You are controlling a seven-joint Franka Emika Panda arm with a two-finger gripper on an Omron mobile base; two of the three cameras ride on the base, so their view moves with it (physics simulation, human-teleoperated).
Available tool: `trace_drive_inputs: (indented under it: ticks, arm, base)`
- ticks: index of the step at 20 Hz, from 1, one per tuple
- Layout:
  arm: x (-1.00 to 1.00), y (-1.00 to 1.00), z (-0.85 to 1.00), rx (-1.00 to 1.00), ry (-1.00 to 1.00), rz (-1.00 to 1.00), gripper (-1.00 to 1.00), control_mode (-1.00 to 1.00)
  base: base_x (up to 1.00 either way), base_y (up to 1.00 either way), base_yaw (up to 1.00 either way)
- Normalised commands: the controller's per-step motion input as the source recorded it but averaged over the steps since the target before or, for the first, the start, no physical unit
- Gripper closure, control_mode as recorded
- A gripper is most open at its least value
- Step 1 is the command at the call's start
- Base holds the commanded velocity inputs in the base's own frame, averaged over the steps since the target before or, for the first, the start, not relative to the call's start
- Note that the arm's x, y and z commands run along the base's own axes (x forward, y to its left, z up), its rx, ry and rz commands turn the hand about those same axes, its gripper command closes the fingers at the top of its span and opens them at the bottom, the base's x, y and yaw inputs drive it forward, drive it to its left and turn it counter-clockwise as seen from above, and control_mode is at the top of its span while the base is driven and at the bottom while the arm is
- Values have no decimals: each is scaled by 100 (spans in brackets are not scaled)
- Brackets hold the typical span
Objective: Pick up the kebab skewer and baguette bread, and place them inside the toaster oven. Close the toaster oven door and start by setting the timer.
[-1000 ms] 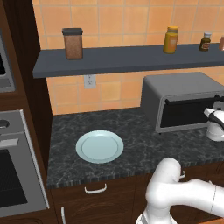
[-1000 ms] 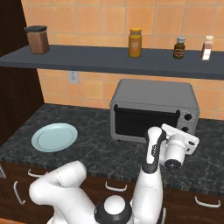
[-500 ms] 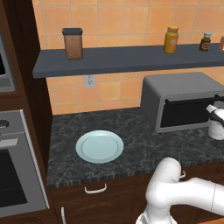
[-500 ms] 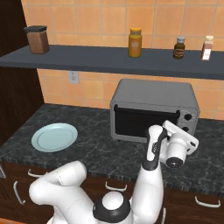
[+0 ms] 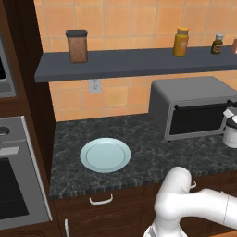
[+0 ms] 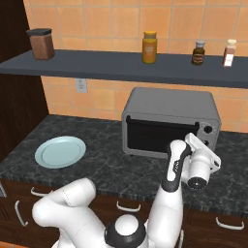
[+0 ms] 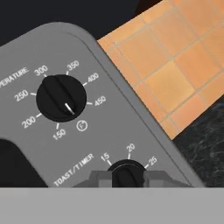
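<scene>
The grey toaster oven [image 5: 190, 92] [image 6: 169, 104] stands on the counter under the shelf. Its dark glass door [image 5: 201, 118] [image 6: 157, 138] is shut. My gripper [image 7: 127, 177] is pressed up to the knob panel at the oven's right side, with the hand [image 6: 199, 165] [image 5: 230, 132] right in front of it. The two finger tips [image 7: 99, 178] sit tight on either side of the toast/timer knob [image 7: 127, 171]. Above it is the temperature knob [image 7: 61, 97]. The kebab skewer and the baguette bread are out of sight.
An empty pale blue plate [image 5: 105, 155] [image 6: 60, 151] lies on the dark speckled counter [image 5: 148, 152], left of the oven. The shelf [image 6: 121, 70] above carries a brown canister [image 5: 77, 45] and several bottles. A built-in oven [image 5: 14, 185] flanks the counter on the left.
The hand has turned and shifted a little at the oven's knob panel. Nothing else has moved.
</scene>
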Motion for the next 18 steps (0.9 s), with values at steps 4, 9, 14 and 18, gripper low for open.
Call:
trace_drive_inputs:
  ticks: [4, 9, 14, 18]
  arm:
    - [23, 7, 28, 18, 0, 0, 100, -100]
    - [48, 30, 37, 17, 0, 0, 100, -100]
    - [51, 43, 42, 19, -2, 0, 100, -100]
    - [44, 42, 46, 25, -1, 0, 100, -100]
  base:
    - [0, 0, 0]
    - [0, 0, 0]
    - [0, 0, 0]
    - [0, 0, 0]
